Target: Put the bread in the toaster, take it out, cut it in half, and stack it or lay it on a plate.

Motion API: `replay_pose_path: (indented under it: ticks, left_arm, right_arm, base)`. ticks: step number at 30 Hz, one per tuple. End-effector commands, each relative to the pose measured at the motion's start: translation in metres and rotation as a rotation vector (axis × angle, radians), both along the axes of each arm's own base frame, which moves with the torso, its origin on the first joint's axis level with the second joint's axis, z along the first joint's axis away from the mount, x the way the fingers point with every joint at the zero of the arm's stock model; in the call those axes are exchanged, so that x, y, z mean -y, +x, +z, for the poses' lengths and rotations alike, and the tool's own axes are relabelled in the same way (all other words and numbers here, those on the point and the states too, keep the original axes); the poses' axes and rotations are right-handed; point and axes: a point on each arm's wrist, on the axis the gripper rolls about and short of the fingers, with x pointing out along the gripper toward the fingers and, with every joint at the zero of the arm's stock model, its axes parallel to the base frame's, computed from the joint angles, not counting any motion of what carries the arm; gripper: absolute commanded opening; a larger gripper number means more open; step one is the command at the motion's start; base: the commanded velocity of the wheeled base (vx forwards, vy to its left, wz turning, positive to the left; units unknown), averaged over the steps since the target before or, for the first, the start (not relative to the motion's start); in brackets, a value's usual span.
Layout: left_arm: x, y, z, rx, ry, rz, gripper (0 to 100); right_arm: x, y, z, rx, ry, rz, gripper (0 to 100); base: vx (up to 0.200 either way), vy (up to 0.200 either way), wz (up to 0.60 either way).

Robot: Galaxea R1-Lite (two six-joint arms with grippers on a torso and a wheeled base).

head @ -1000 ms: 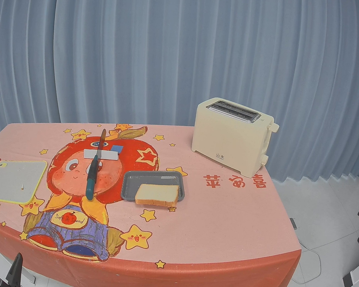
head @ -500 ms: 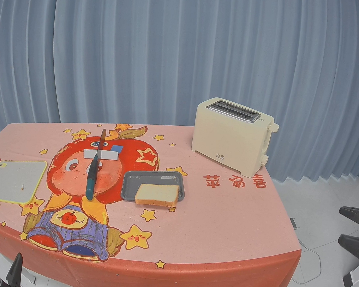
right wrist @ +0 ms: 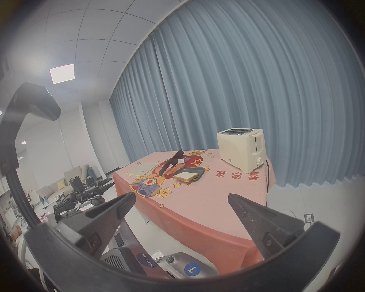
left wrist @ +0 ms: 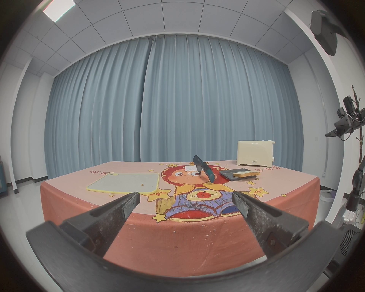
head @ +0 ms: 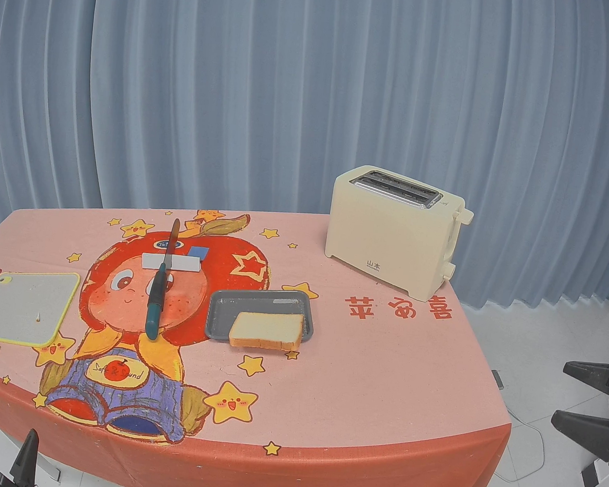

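While bread (head: 266, 330) sits on tray (head: 232, 308), L gripper (left wrist: 185, 195) & R gripper (right wrist: 181, 197) both spread wide, empty

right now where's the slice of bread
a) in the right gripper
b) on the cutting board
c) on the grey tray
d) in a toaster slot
C: the bread lies flat on the grey tray, along its near edge, well apart from the toaster.
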Motion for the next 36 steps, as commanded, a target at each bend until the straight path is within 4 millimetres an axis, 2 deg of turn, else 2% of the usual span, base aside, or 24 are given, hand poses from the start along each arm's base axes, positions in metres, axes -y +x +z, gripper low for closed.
replay_pose_path:
  ticks: [1,9,14,36]
  left_arm:
    - [0.000,0.001,-0.005,-0.018,-0.001,-0.001,100]
    - [0.000,0.001,-0.005,-0.018,0.000,0.001,100]
    - [0.000,0.001,-0.005,-0.018,-0.001,0.001,100]
    - [0.000,0.001,-0.005,-0.016,0.000,-0.001,100]
  right_arm:
    - [0.000,0.000,-0.002,-0.010,-0.003,0.000,100]
    - [-0.001,0.002,-0.003,-0.022,-0.002,-0.002,100]
    - [-0.005,0.008,-0.003,-0.076,0.029,-0.033,100]
    - [-0.019,0.014,-0.009,-0.246,0.096,-0.006,100]
  base:
    - [0.000,0.000,0.00]
    - [0.000,0.000,0.00]
    - [0.000,0.000,0.00]
    - [0.000,0.000,0.00]
